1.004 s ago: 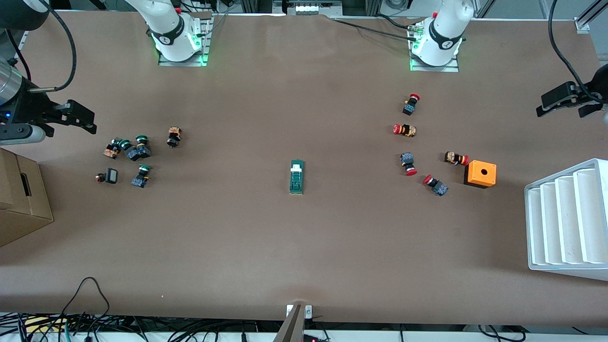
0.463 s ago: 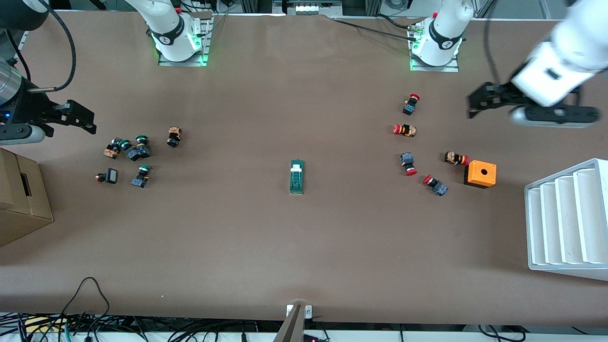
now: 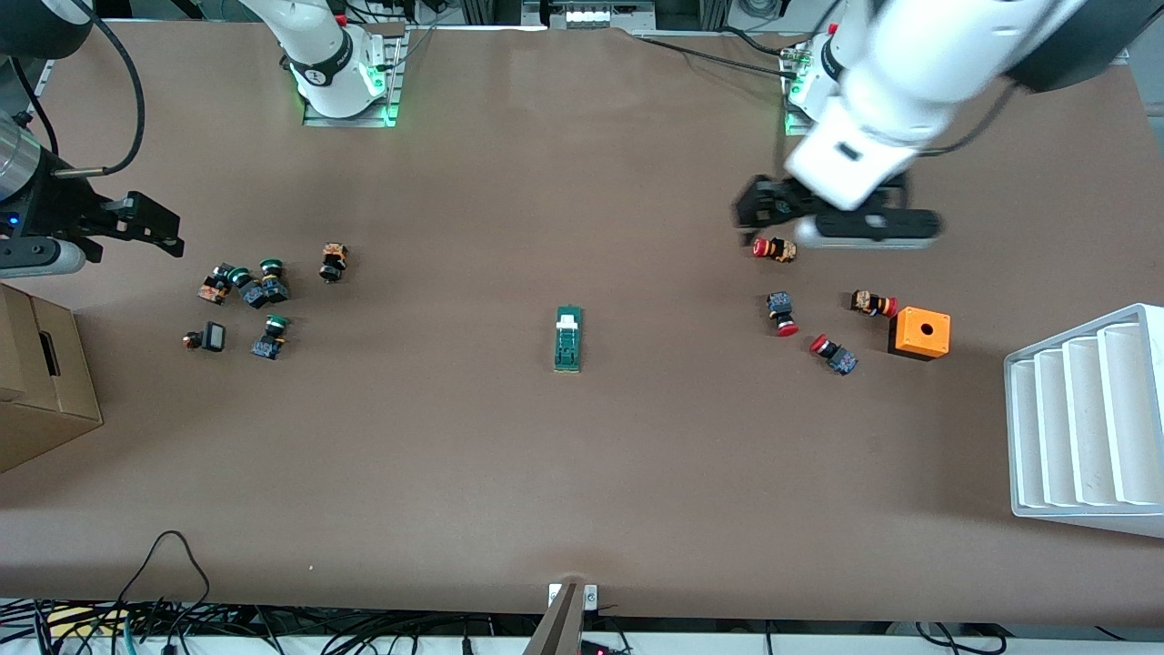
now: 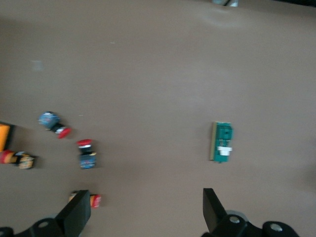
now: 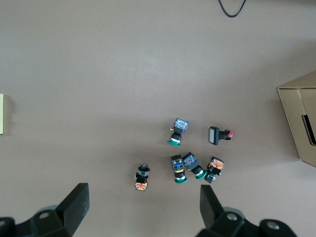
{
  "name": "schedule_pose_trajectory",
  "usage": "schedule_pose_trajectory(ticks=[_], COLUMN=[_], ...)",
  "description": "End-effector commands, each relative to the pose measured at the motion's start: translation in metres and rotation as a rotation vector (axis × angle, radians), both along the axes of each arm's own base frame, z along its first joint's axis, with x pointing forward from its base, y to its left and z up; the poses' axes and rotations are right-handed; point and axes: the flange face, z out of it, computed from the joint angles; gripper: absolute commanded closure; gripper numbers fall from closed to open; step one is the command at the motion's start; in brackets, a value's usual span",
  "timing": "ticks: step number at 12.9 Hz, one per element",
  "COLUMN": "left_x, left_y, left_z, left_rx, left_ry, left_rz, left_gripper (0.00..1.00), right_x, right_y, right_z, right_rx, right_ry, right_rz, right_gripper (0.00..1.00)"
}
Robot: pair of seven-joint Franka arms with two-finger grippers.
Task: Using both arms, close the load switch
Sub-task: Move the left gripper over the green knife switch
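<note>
The load switch (image 3: 568,338), a narrow dark-green block with a white piece at its end nearer the robots' bases, lies flat in the middle of the table. It also shows in the left wrist view (image 4: 221,141). My left gripper (image 3: 751,215) is open and empty, up in the air over the red-capped push-buttons, toward the left arm's end from the switch. Its wide-apart fingers (image 4: 78,213) show in the left wrist view. My right gripper (image 3: 162,227) is open and empty, waiting above the green-capped push-buttons at the right arm's end; its fingers (image 5: 211,202) are wide apart.
Several red-capped push-buttons (image 3: 782,314) and an orange box with a hole (image 3: 920,334) lie toward the left arm's end, with a white stepped rack (image 3: 1087,418) at that edge. Several green-capped push-buttons (image 3: 255,291) and a cardboard box (image 3: 41,382) lie toward the right arm's end.
My left arm has swung in from the table's edge toward the middle and now hangs over the red-capped push-buttons. The right arm and the load switch have not moved.
</note>
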Motion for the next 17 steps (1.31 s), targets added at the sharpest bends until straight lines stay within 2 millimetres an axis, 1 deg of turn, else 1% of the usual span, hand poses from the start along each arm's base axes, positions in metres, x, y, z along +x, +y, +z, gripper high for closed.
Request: schedule_pose_trajectory(ticks=[1,2,4,6,7,8,9,10,11,13,14,15,17], left_x=[-0.012,-0.019,-0.031,-0.045,-0.055,-0.062,-0.072,-0.078,-0.083,-0.093,-0.1,-0.103,-0.117], left_y=[-0.058,-0.076,-0.103,-0.132,-0.147,-0.162,-0.181,-0.193,-0.202,-0.215,-0.22,-0.223,-0.231], left_z=[-0.03,-0.047,-0.08,-0.108,-0.123,-0.141,-0.163,-0.192,-0.218,-0.27,-0.293,-0.313,-0.344], left_rx=[0.009,0.021,0.028,0.036,0.057,0.075,0.09,0.107,0.114,0.087,0.071,0.051,0.015], left_ry=[-0.082,-0.119,-0.196,-0.258,-0.296,-0.342,-0.386,-0.438,-0.497,-0.561,-0.587,-0.608,-0.642], left_rz=[0.011,0.008,0.004,0.012,0.012,0.01,0.011,0.026,0.04,0.079,0.09,0.114,0.127], left_gripper=[0.0,0.0,0.0,0.0,0.0,0.0,0.0,0.0,0.0,0.0,0.0,0.0,0.0], right_x=[0.005,0.008,0.01,0.015,0.018,0.02,0.02,0.021,0.022,0.022,0.023,0.025,0.027], right_y=[0.0,0.0,-0.001,0.004,0.004,0.005,0.009,0.014,0.015,0.015,0.016,0.015,0.015], right_z=[0.0,-0.002,-0.006,-0.019,-0.029,-0.041,-0.04,-0.044,-0.048,-0.05,-0.051,-0.057,-0.057], right_rx=[0.005,0.005,0.004,0.004,0.005,0.005,0.002,0.003,0.003,0.004,0.004,-0.002,0.006], right_ry=[-0.011,-0.017,-0.015,0.008,0.034,0.062,0.061,0.067,0.073,0.079,0.08,0.089,0.079], right_rz=[0.002,0.001,-0.001,0.005,0.01,0.009,0.022,0.025,0.032,0.078,0.075,0.078,0.075], right_gripper=[0.01,0.01,0.01,0.01,0.01,0.01,0.01,0.01,0.01,0.01,0.01,0.01,0.01])
